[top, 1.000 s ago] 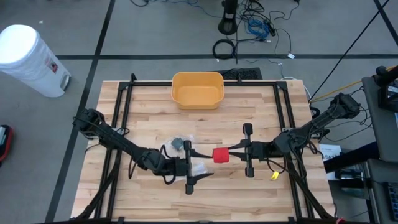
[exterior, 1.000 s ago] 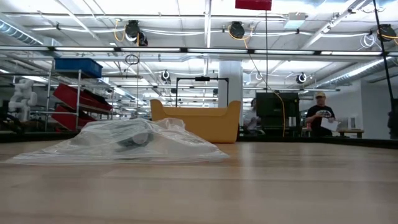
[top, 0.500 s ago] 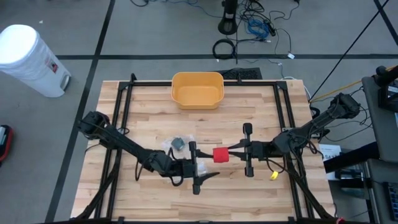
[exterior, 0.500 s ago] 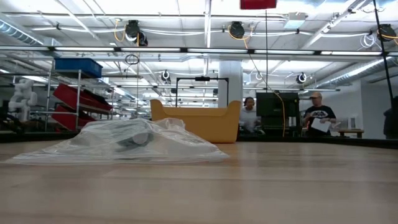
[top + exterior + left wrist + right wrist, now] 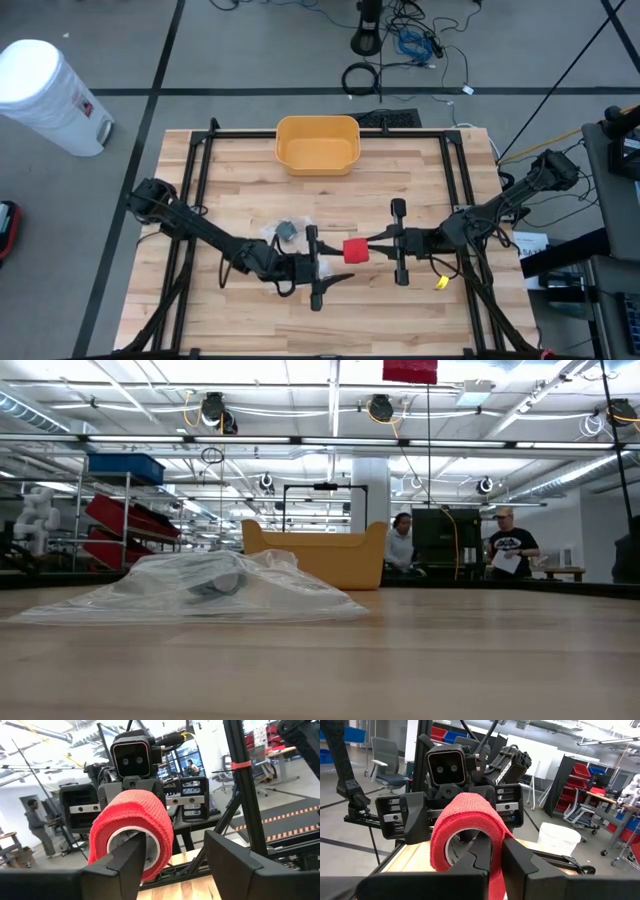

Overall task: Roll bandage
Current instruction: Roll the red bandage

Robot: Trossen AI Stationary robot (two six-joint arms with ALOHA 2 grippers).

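Above mid-table, right gripper (image 5: 374, 243) pinches red bandage roll (image 5: 356, 250); left gripper (image 5: 322, 272) spread alongside.

Open robotics lab or workshop hall: exposed ceiling ducts and strip lights, shelving with red and blue bins (image 5: 128, 510), office chairs (image 5: 387, 767), 2 people (image 5: 508, 548) standing beyond the wooden table (image 5: 420, 190), floor cables (image 5: 405, 45).
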